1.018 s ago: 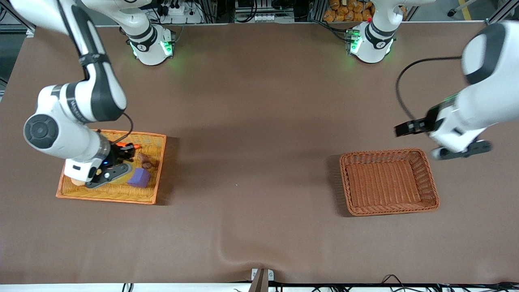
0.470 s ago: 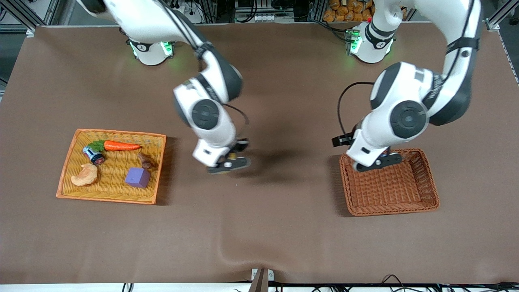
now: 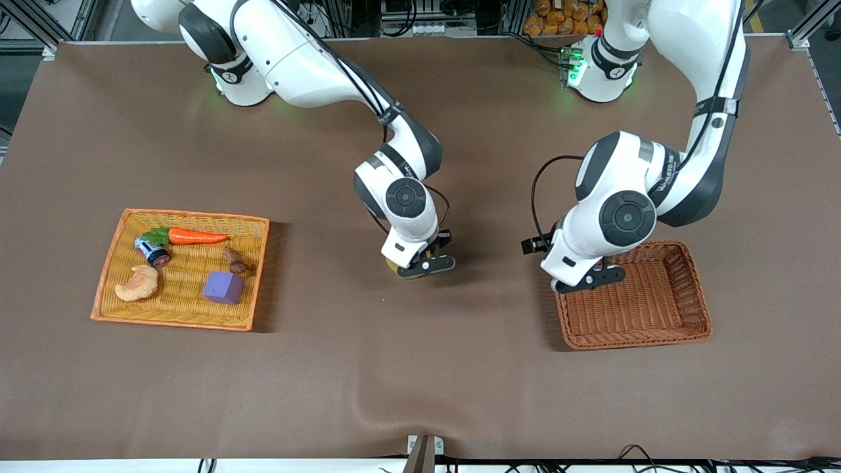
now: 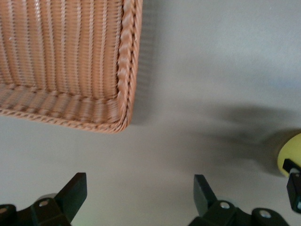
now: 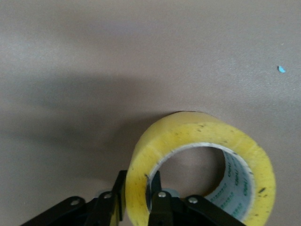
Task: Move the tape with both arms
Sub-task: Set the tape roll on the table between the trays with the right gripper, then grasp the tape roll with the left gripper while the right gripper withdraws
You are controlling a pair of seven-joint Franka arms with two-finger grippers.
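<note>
Two arms have drawn toward the counter's (image 3: 460, 368) middle since a moment ago. The right end effector (image 5: 137, 197), fingers pinching the wall of the tape (image 5: 202, 162), now holds it low over the bare centre. The left end effector (image 4: 141, 197), fingers spread apart, hangs over the brown basket's (image 3: 683, 332) corner.

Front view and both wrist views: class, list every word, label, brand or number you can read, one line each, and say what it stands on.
Left arm, dark forearm band: white lettering, too small to read.
Right arm, dark band: white lettering, too small to read.
Tape, inner core: blue print, too blurred to read.
Small can in the orange tray: label unreadable.
No other text shows.
</note>
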